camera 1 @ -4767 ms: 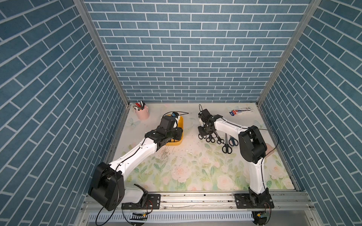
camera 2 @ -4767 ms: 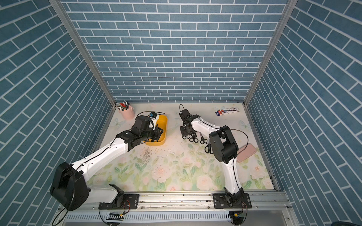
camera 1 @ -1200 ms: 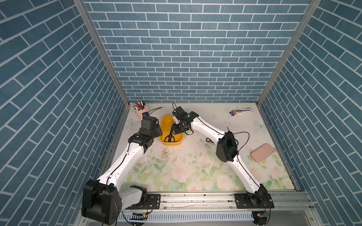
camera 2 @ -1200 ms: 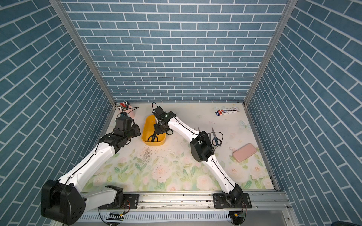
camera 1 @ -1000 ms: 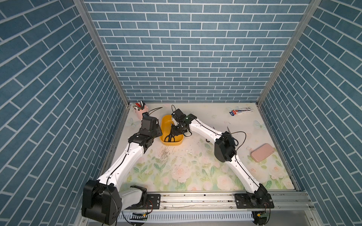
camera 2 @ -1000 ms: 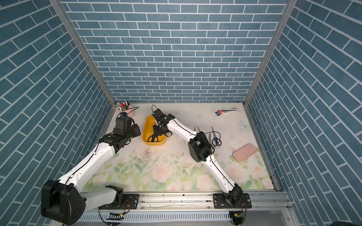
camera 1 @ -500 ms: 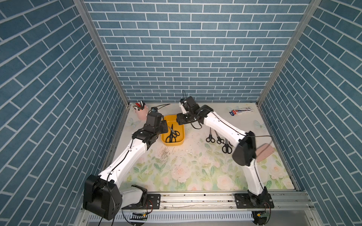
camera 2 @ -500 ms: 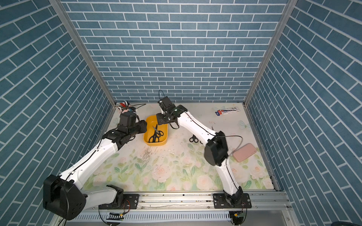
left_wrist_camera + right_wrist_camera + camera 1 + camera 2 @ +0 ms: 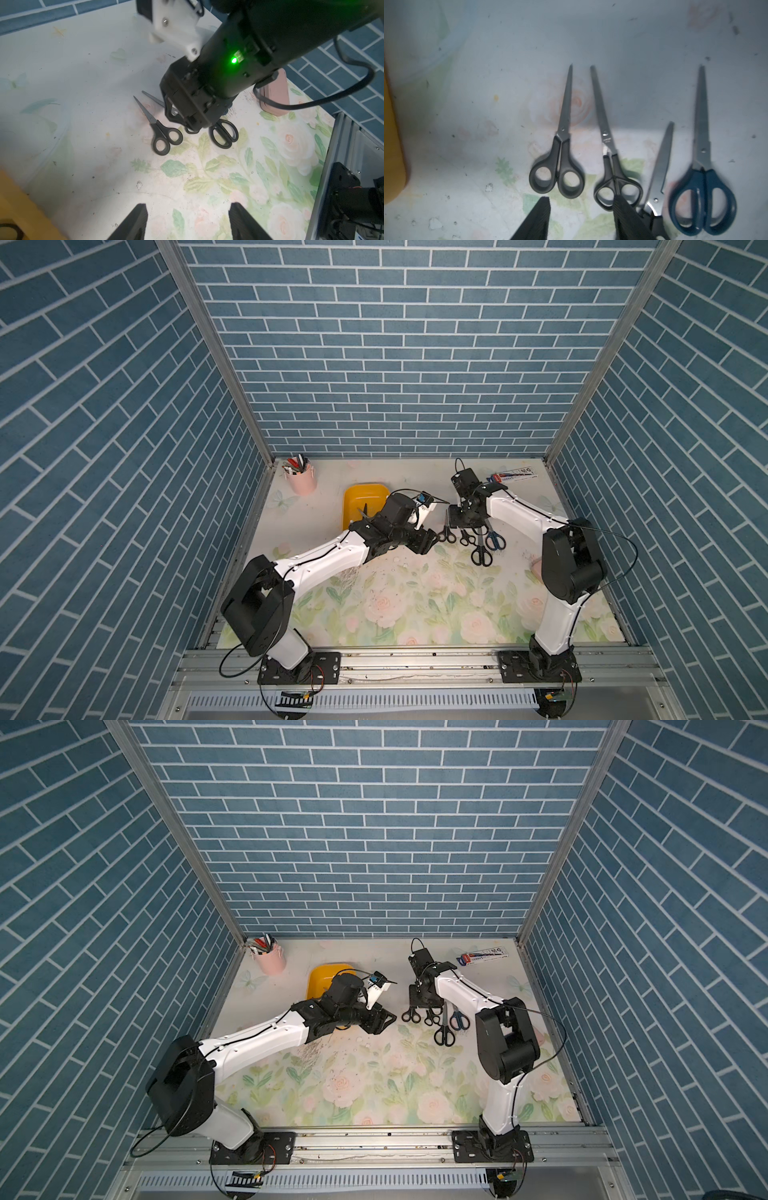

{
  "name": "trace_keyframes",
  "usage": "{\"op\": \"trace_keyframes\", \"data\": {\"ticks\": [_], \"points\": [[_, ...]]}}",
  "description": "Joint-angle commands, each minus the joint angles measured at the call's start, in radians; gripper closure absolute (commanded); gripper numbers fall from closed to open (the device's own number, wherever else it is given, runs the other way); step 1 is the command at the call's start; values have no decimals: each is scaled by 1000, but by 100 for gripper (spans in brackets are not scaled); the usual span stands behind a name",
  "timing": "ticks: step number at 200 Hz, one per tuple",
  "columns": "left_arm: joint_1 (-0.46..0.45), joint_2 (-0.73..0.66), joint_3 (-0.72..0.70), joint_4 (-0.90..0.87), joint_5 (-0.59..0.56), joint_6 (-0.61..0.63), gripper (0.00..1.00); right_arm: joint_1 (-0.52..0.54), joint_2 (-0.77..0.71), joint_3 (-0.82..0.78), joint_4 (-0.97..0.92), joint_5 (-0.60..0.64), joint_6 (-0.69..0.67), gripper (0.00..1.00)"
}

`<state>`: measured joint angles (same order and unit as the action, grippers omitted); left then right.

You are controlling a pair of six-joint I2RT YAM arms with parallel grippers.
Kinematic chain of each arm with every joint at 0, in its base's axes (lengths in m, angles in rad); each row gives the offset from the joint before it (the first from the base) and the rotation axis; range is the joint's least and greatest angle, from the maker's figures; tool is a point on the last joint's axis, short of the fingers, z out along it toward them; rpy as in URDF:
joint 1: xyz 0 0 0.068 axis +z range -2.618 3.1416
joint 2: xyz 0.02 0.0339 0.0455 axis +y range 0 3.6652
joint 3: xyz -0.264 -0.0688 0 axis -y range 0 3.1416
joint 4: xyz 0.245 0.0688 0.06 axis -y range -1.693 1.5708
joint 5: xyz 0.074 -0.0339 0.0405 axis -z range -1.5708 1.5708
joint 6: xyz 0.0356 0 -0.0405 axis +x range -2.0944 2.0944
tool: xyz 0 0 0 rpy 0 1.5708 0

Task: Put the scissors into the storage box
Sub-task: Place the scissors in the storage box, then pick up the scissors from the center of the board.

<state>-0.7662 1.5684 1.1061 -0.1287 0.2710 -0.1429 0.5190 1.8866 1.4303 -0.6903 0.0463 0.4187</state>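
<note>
Scissors (image 9: 563, 133) — four pairs plain in the right wrist view, blades half hidden in both top views — lie under the right gripper (image 9: 581, 197); it and the left gripper (image 9: 188, 205) gape empty.

storage box (image 9: 363, 499) yellow-orange | scissors (image 9: 553, 159) black-handled | one pair (image 9: 703, 178) blue | table (image 9: 415, 605) floral

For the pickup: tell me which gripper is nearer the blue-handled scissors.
Right. The right gripper hangs over the row of scissors, the blue-handled scissors at its end; the left gripper is off the row's opposite end.
</note>
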Motion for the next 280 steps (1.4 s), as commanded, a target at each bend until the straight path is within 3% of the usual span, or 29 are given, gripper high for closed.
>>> {"op": "trace_keyframes", "data": {"ticks": [1,60,190,238,268,280], "points": [[9,-13,1,26,-20,38,32,35,41,43,-34,39,-2,47],[13,-55,-58,14,-139,39,31,84,99,-15,53,57,99,51],[25,-46,-78,18,-162,42,30,76,206,-60,100,113,126,65],[36,-98,-106,35,-212,32,30,78,235,-116,87,175,123,84],[120,-155,-166,96,-184,-47,30,78,209,-126,105,153,105,100],[156,-180,-184,116,-179,-75,30,78,183,-118,112,142,98,100]]}}
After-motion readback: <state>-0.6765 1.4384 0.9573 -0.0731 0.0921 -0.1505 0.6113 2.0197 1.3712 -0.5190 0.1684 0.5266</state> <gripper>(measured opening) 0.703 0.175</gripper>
